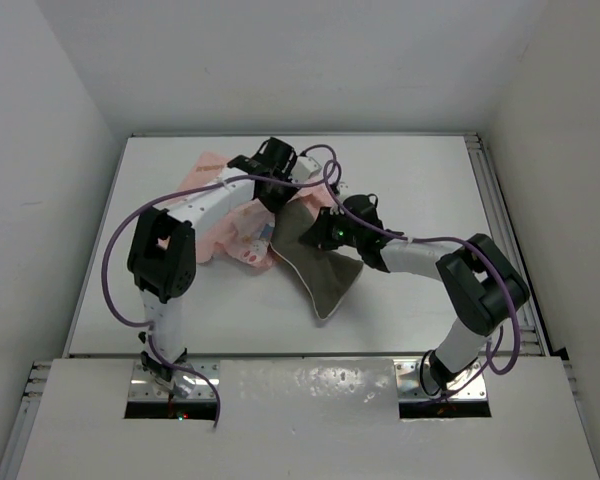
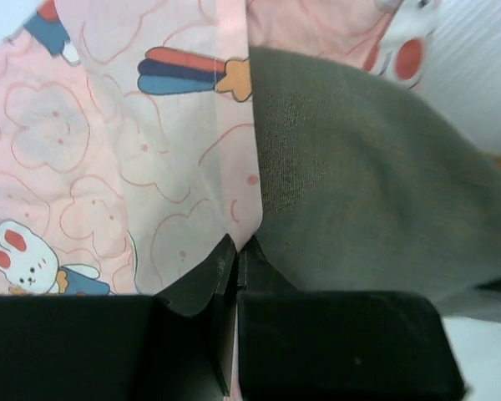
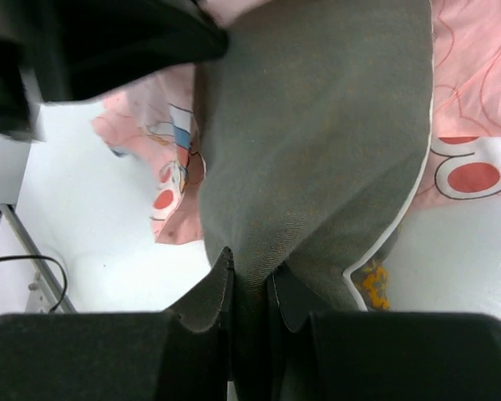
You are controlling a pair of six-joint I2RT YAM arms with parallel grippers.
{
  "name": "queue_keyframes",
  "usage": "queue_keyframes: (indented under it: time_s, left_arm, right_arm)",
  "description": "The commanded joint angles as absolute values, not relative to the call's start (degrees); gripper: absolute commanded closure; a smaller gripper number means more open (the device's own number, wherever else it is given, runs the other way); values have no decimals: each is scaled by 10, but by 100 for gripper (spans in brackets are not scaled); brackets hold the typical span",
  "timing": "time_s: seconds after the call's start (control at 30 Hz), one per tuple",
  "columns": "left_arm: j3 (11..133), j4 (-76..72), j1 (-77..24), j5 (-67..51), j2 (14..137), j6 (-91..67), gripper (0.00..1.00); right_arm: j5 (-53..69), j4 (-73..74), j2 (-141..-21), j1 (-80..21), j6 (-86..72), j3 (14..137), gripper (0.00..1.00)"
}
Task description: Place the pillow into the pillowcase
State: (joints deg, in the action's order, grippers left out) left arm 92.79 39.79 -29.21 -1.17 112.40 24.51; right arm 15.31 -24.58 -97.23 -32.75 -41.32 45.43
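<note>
Pillow (image 3: 317,125) in right hand (image 3: 249,276); left hand (image 2: 236,259) seemingly closed.

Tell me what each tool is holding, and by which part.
Left tool pinches the pale-pink rabbit-print fabric pillowcase by its hemmed edge. Right tool pinches the flat olive-grey fabric pillow by a bunched fold near its white-piped edge.

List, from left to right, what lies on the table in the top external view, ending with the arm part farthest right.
pillowcase → pillow → right arm's elbow
</note>
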Motion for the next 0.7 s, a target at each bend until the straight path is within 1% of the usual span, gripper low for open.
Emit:
queue_keyframes:
  time_s: [0.0, 0.13, 0.2, 0.37, 0.47, 0.53, 0.57, 0.63, 0.67]
  left_arm:
    - [984, 442, -300, -96, 1083, 239, 100]
    - [967, 459, -304, -121, 1051, 276, 100]
    - [962, 464, -304, -113, 1047, 278, 97]
    - [966, 463, -304, -97, 1049, 281, 96]
    - [983, 467, -305, -84, 1048, 280, 95]
    - [990, 468, -304, -77, 1045, 280, 96]
    - [996, 470, -304, -78, 1040, 280, 99]
    - [997, 470, -305, -104, 1026, 278, 100]
    - [992, 471, -306, -139, 1021, 279, 100]
  right_arm:
    - [154, -285, -938, -330, -384, 481, 100]
    - [147, -282, -897, -330, -356, 508, 100]
    - [149, -280, -886, -330, -341, 517, 100]
    - [144, -301, -852, -330, -317, 526, 100]
    - [137, -280, -858, -328, -307, 533, 100]
    - [138, -276, -864, -322, -316, 530, 100]
    - [139, -279, -867, -318, -328, 526, 100]
    - [141, -295, -878, -314, -337, 515, 100]
    - [142, -301, -882, -312, -351, 513, 100]
